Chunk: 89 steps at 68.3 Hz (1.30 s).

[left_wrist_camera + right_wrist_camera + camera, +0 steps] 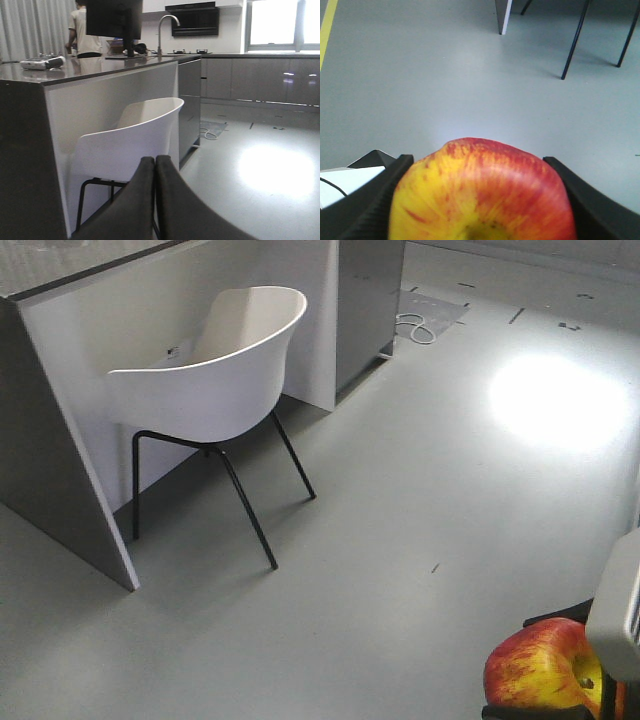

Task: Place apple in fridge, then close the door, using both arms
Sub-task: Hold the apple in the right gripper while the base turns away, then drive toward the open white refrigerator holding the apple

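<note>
Right pincer (481, 212) clamps the glossy round red-yellow apple (485, 180); left pincer (155, 195) fully closed.

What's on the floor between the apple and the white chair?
Almost nothing. In the front-facing view, bare grey floor stretches between the apple and the white chair, with just one tiny dark speck on it.

Chair (215, 380) beside counter (60, 460), apple (538, 665) front right
</note>
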{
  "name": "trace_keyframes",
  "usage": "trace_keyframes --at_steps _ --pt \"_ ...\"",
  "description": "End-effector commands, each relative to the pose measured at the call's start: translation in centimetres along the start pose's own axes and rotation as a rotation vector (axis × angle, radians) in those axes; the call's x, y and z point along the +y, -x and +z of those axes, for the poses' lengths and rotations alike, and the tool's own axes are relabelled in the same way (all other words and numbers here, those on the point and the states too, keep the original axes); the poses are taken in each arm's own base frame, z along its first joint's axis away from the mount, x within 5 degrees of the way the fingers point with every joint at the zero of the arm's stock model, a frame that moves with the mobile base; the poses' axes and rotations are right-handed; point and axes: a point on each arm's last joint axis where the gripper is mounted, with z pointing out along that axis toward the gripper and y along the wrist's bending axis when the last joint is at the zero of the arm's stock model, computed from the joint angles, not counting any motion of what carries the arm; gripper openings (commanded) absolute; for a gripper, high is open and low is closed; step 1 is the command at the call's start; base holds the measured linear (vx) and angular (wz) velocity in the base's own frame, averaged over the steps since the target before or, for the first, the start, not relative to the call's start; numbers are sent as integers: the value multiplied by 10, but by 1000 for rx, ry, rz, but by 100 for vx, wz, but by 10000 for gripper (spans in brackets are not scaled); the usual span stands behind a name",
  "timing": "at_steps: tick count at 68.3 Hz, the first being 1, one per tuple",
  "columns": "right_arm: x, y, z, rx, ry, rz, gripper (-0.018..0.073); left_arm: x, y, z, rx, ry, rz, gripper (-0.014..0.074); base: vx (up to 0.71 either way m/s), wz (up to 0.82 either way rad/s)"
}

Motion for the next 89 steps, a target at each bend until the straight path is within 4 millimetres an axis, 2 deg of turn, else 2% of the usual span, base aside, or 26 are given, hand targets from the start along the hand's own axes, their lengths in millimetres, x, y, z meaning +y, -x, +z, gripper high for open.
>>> trace_keyframes --at_steps 1,89 --pt "-1 12 -7 -92 -25 -2 254 -1 13 -2 -101 -14 -17 -6 -2 48" --pt "-1 11 -7 -86 -23 -2 254 -1 13 -2 -101 -14 -17 -6 0 47"
